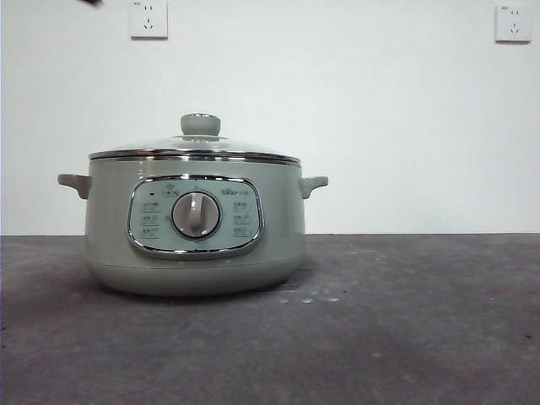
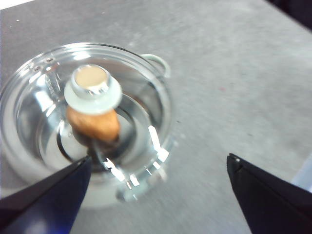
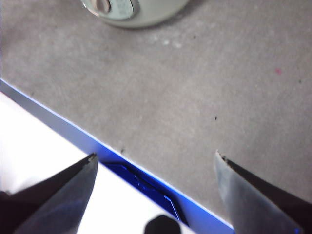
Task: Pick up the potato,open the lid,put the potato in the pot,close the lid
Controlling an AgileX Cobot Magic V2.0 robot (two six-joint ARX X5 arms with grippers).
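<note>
Front view: the pot [image 1: 194, 226] stands left of centre on the grey table [image 1: 405, 329], its dial [image 1: 196, 214] facing the camera and the lid [image 1: 196, 150] seated flat on its chrome rim, with the knob [image 1: 200, 125] at the top. The potato is not visible in this view.

Left wrist view: the potato [image 2: 93, 124] lies inside the pot, seen through the glass lid [image 2: 141, 97] at centre left of the frame, just below the knob [image 2: 92, 88]. Both put-in and close steps appear done. The left gripper [image 2: 158, 170] hangs above and to one side of the pot, jaws spread wide and empty. One side handle [image 2: 158, 62] shows at the upper middle of the frame.

Right wrist view: the right gripper [image 3: 156, 163] is also spread and empty, held over the table's near edge; only the pot's lower front [image 3: 136, 10] enters at the top of the frame.

Handling, as a judgement:
- The lid is glass, rigid and likely breakable, and its dome is smooth and slippery. The knob is the only sound grasp point, taken from above.
- The potato looks firm, matte and light, and would tolerate a plain pinch across its short axis.
- The pot looks heavy and unlikely to shift.

Surroundings: two wall sockets [image 1: 148, 18] sit high on the wall behind the pot. A few pale specks [image 1: 308, 299] lie on the table at lower centre right of the front view. Nothing stands between either gripper and the pot.
</note>
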